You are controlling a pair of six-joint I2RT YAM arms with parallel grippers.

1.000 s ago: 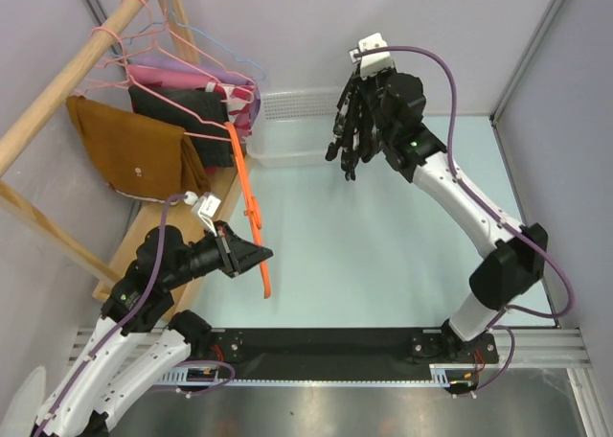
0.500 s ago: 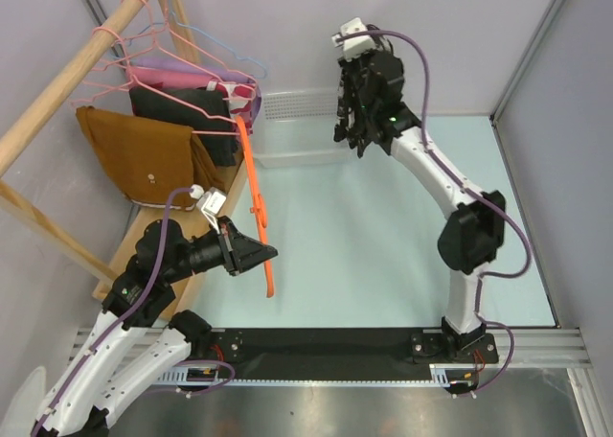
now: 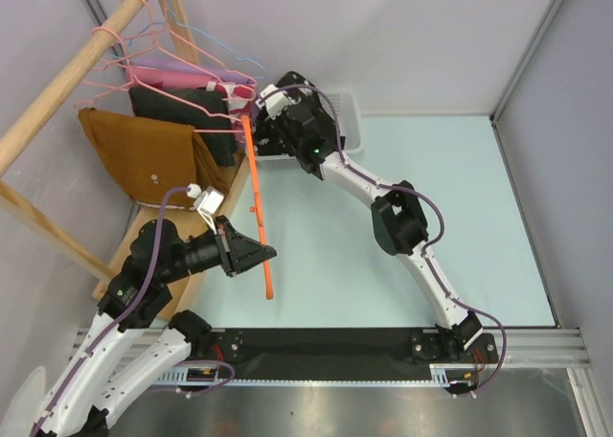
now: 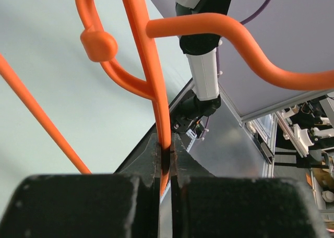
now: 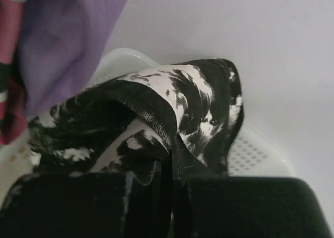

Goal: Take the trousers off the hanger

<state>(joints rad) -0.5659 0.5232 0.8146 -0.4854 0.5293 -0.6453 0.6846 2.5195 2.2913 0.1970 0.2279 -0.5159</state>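
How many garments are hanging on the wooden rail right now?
4 visible: rust-brown trousers nearest the arms, a black garment behind them, then a pink-red one, and a purple one farthest back. Folds overlap, so another may be hidden. The right claw holds printed trousers, off the rail.

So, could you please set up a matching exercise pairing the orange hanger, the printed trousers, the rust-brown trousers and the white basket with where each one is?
1 orange hanger
2 printed trousers
3 rust-brown trousers
4 white basket

A hanging at the wooden rail
B clamped in the left gripper
C by the far wall
D clamped in the right gripper

Pairs: 1-B, 2-D, 3-A, 4-C
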